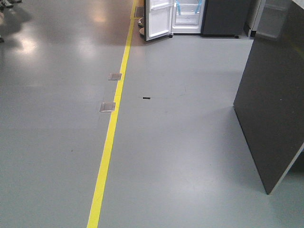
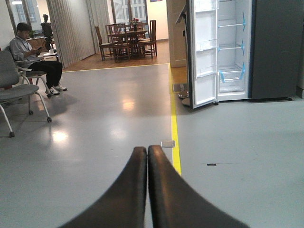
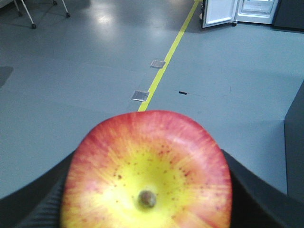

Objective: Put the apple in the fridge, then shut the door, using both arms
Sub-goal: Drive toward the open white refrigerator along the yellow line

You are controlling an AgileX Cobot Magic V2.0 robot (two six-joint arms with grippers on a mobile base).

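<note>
The red and yellow apple fills the bottom of the right wrist view, stem end towards the camera. My right gripper is shut on it, with black fingers showing on both sides. In the left wrist view my left gripper is shut on nothing, its fingers pressed together above the floor. The fridge stands far ahead across the floor, its white shelved inside exposed. The door hangs open to the left, also seen at the top of the front view as the door.
A yellow floor line runs towards the fridge past two metal floor plates. A dark grey counter panel stands close on the right. A seated person, grey chairs and a dining set lie far left.
</note>
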